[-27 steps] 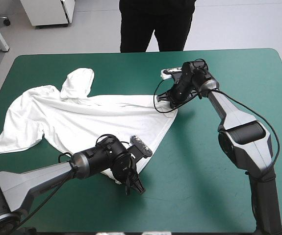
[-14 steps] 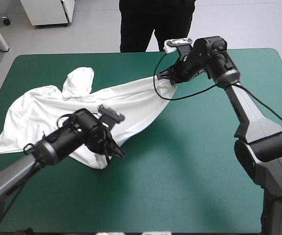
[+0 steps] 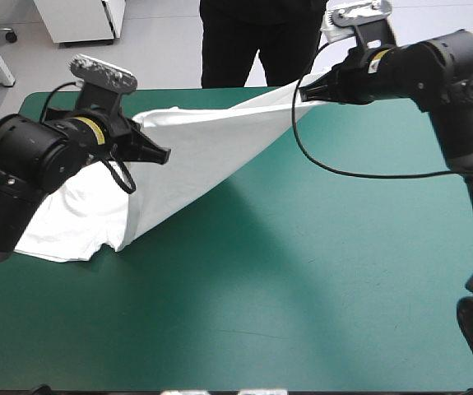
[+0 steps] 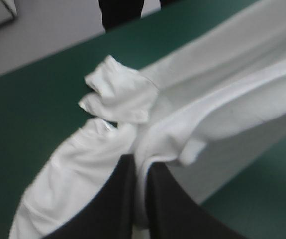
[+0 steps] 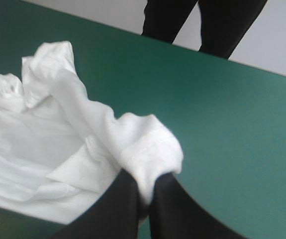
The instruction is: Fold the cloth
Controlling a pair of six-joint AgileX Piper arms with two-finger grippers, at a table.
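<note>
Both arms are up over the teal-green worktop (image 3: pixel 326 271), and the white T-shirt (image 3: pixel 207 144) is strung between them across the upper half of the frame. At upper left, the left hand (image 3: pixel 162 153) is clenched on the fabric. Its wrist view shows the black fingers (image 4: pixel 118 199) all but together, with a bunch of white cloth pinched between them and more of it spilling ahead. At upper right, by the worktop's far edge, the right hand (image 3: pixel 306 92) is clamped on another part of the shirt. In that wrist view a stitched hem (image 5: pixel 150 149) wraps over the fingertips. Between the two hands the cloth hangs as a raised sheet, stretched tight along its upper edge. From there it slopes down and left, where the rest of the T-shirt lies rumpled on the worktop at the left middle of the frame, near the left edge. The lifted sheet casts a dark shadow on the cover just beside it.
</note>
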